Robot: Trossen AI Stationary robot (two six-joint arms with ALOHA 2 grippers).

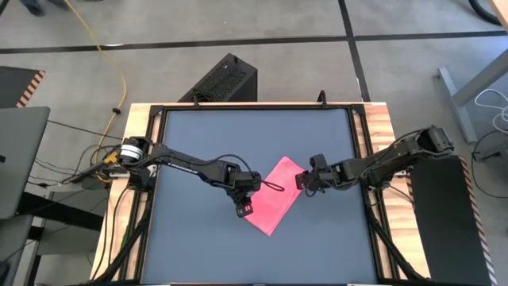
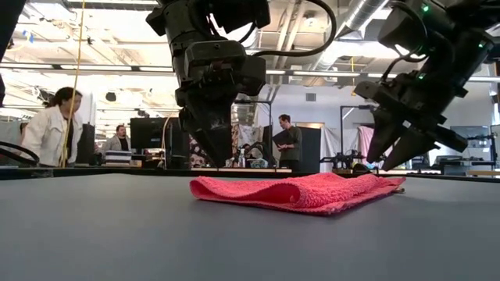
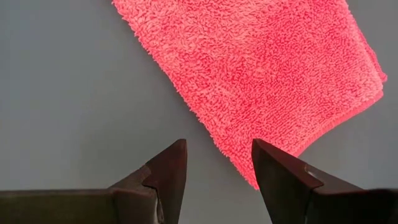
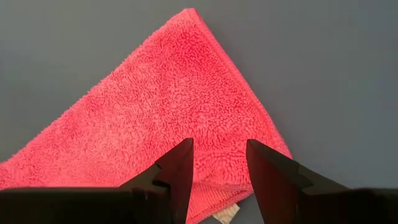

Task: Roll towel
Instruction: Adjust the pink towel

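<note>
Dark grey tabletop (image 1: 198, 230), pink towel (image 1: 274, 205) lying folded flat mid-table. Left claw (image 1: 243, 208) and right claw (image 1: 304, 181) hover at opposite edges, both spread, holding nothing. Looks soft and floppy, so I'd pinch a corner or hem.

We saw the table (image 1: 198, 238) evenly and softly lit from overhead, with only a faint shadow under the towel (image 2: 301, 193). In the low view, bright ceiling strip lights glared in the far room, and the nearest tabletop was blurred.
</note>
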